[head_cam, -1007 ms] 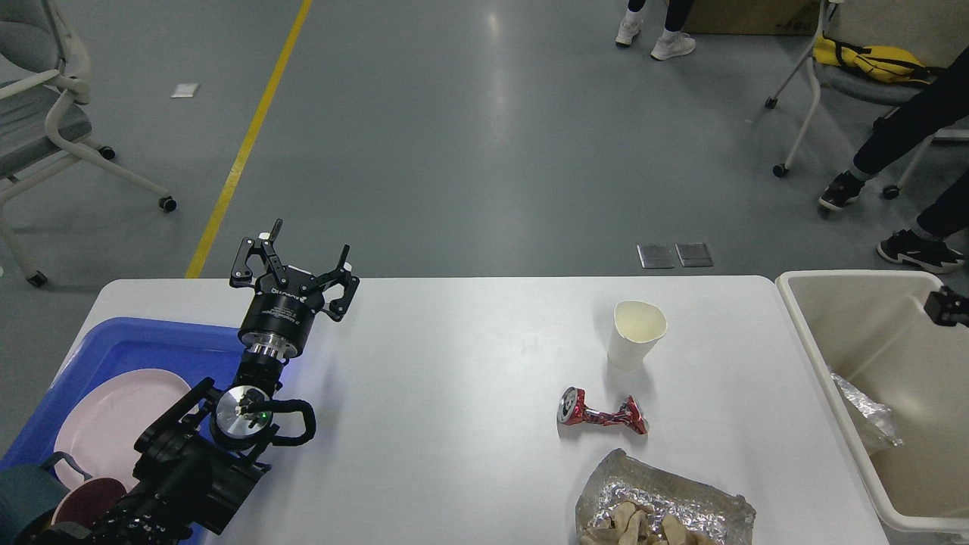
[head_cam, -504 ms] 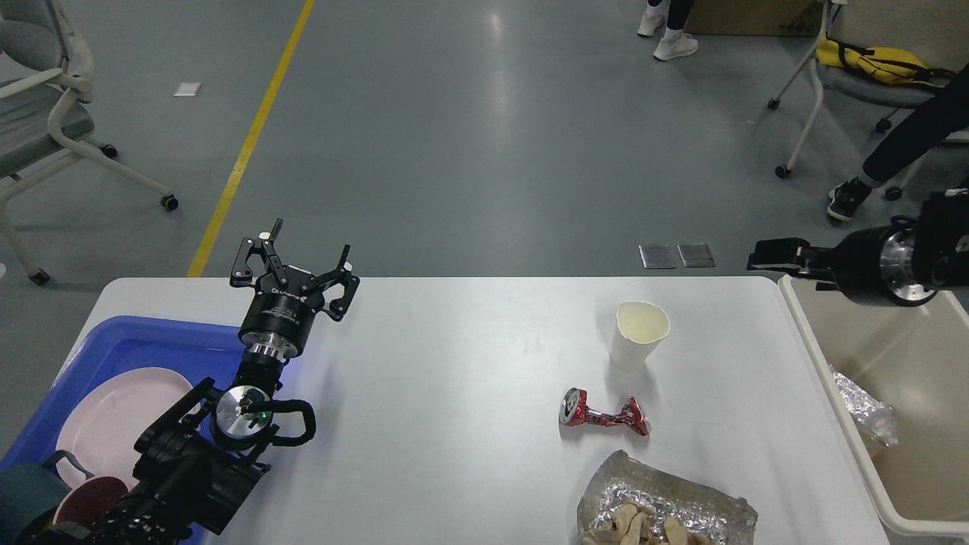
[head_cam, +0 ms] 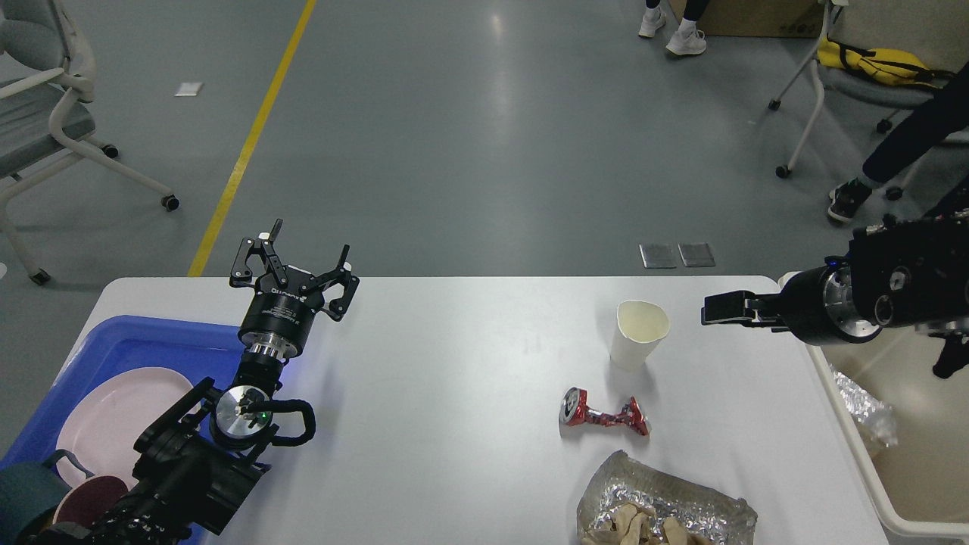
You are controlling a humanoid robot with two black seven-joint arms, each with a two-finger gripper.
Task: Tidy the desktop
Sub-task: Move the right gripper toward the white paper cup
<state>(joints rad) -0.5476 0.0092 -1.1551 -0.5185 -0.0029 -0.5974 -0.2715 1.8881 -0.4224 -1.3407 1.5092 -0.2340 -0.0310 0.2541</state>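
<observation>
Desktop (head_cam: 454, 393): white surface with rounded corners, filling the lower half of the view, long axis running left to right; far edge meets grey floor.

Bin (head_cam: 901, 454): beige, just beside the right edge; holds crumpled foil at its left wall.

Tray (head_cam: 136, 344): blue, on the left end of the surface; holds a pink plate (head_cam: 113, 424), a dark red dish and part of a teal cup at the near corner.

Foil wrap (head_cam: 666, 503): near edge, right of centre, open, with pale crumpled scraps inside.

Paper cup (head_cam: 638, 333): upright, rim dented, inside looks bare; right of centre.

Crushed can (head_cam: 603, 412): red, lying on its side between cup and foil wrap, long axis left to right.

Open room: the wide middle band between tray and cup carries nothing.

Left gripper (head_cam: 303, 261): above the far left edge beside the tray, jaws spread apart, holding nothing.

Right gripper (head_cam: 715, 310): reaching in from the right above the surface, near the cup without touching it; seen side-on and dark, jaws cannot be told apart.
</observation>
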